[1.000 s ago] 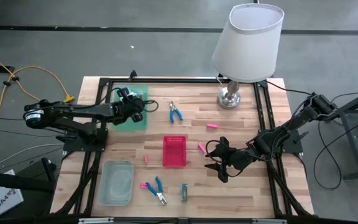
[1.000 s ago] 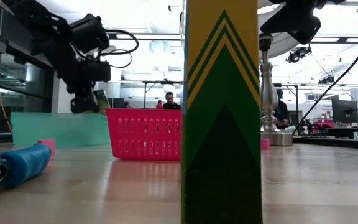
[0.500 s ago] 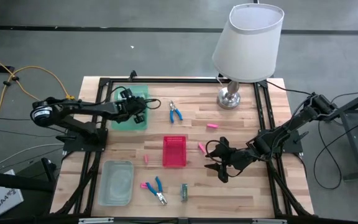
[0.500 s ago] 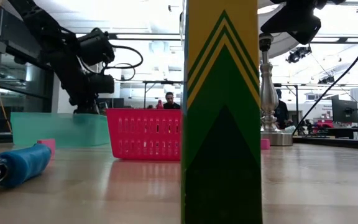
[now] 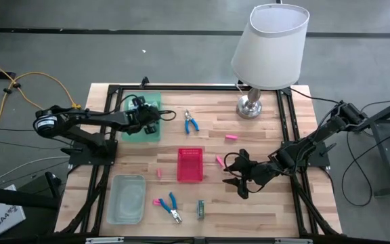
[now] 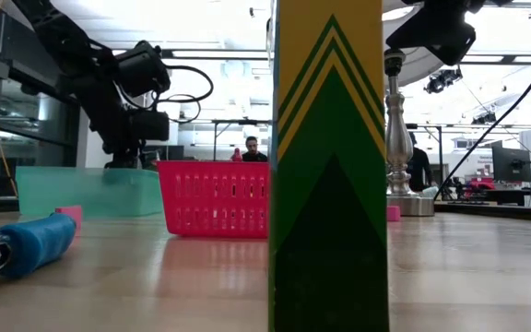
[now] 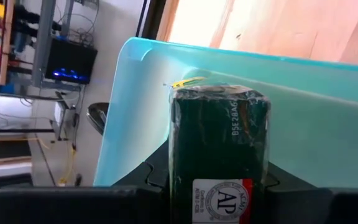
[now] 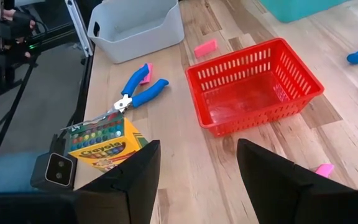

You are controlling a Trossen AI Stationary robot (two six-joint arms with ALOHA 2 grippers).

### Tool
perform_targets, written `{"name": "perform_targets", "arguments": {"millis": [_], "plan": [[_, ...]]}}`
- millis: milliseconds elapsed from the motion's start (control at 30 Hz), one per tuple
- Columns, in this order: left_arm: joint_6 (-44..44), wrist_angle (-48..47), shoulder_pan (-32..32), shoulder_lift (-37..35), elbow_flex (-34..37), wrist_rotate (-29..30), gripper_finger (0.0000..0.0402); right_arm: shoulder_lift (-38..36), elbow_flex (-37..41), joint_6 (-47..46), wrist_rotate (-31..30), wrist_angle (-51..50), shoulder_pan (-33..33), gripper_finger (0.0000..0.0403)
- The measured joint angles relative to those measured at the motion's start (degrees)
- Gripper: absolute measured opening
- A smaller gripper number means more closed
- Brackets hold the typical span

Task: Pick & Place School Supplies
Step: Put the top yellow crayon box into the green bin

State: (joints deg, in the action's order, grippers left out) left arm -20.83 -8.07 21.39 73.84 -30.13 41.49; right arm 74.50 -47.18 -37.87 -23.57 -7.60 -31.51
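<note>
Crayon box (image 7: 219, 152) is clamped in the left gripper (image 5: 147, 116), way off to the left of the red basket (image 5: 189, 165) and farther back, right over the green tray (image 5: 143, 129). Wrist view shows the fingers squeezing its sides, the box upright above the teal surface. Clear bin (image 5: 126, 198) sits left of the basket toward the front. Blue pliers and a pink eraser (image 5: 168, 205) lie just front-left of the basket, and a second crayon box (image 5: 200, 209) is right in front of it. Blue pliers (image 5: 191, 122) sit behind the basket. One pink eraser (image 5: 219, 160) is just right of the basket. Right gripper (image 5: 234, 174) hovers right of the basket, fingers partly open, holding nothing.
</note>
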Motion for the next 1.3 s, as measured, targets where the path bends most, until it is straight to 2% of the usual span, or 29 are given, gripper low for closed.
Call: {"name": "perform_targets", "arguments": {"millis": [267, 600, 900, 1100, 1300], "plan": [[-4.9, 1.0, 3.4, 0.0, 0.0, -6.3, 0.0113, 0.0, 0.0, 0.2, 0.2, 1.6, 0.0, 0.0204], [-6.6, 1.3, 5.3, 0.0, 0.0, -6.4, 0.0119, 0.0, 0.0, 0.2, 1.3, 2.3, 0.0, 0.0204], [-6.5, 1.3, 5.1, 0.0, 0.0, -7.7, 0.0162, 0.0, 0.0, 0.2, 1.3, 2.3, 0.0, 0.0204], [-6.8, 1.3, 5.0, 0.0, 0.0, -6.8, 0.0169, 0.0, 0.0, 0.2, 1.3, 2.3, 0.0, 0.0204], [-6.3, 1.3, 1.2, 0.0, 0.0, -6.3, 0.0169, 0.0, 0.0, 0.2, 1.3, 2.3, 0.0, 0.0204]]}}
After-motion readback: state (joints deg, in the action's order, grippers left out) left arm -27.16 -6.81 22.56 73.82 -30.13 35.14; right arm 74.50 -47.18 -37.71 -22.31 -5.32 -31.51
